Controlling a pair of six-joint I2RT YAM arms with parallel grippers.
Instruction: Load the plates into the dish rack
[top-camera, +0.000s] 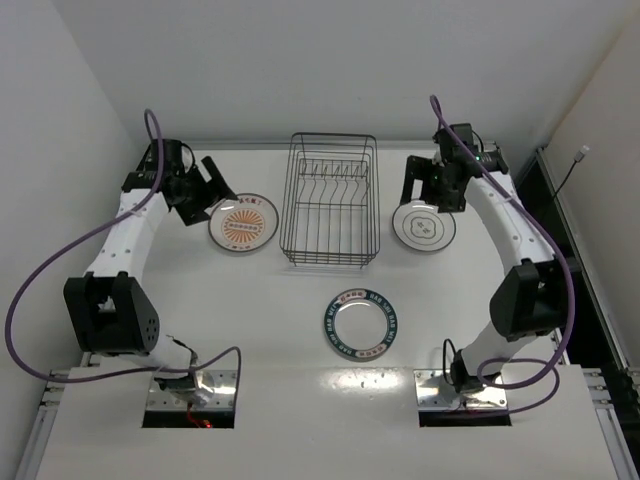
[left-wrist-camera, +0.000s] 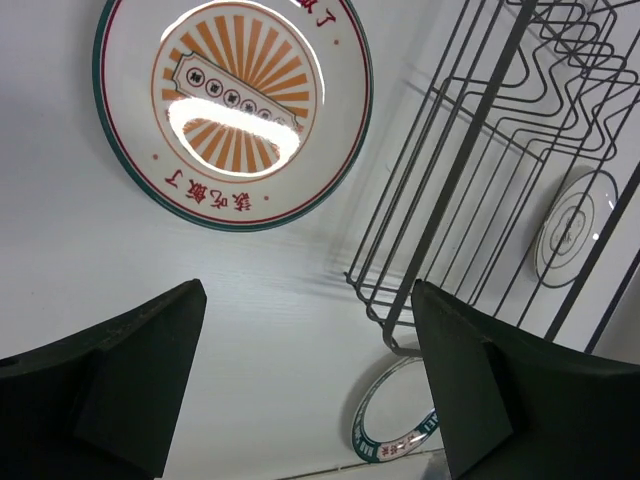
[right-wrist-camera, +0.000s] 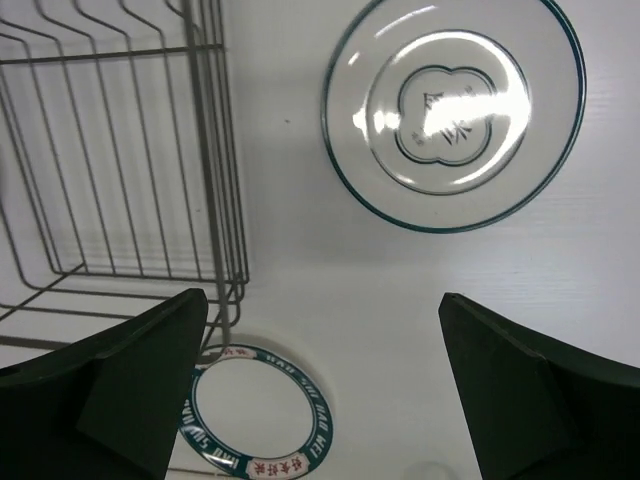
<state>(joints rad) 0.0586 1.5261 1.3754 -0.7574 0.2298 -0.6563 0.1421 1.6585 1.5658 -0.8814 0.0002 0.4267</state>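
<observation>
Nearest my bases, the blue-lettered plate lies flat on the table, just on the near side of the dish rack and a touch to its right, so it is open to either arm. Out to the left, my left gripper hangs with its fingers spread wide and nothing between them, just short of the orange sunburst plate, which lies flat close beside the rack's left wall. That puts me where I'd say I can drop onto its near rim. On the other side it's a mirror image: my right gripper is wide apart and empty too, poised near the white plate, which lies flat by the rack's right wall. Between them the rack stands towards the far edge of the table, its upright divider prongs bare, so no plate is loaded yet. All three plates lie flat, so I judge each needs catching by the rim and tipping on edge to slot between the prongs. The risk is a thin rim slipping on the smooth tabletop.
</observation>
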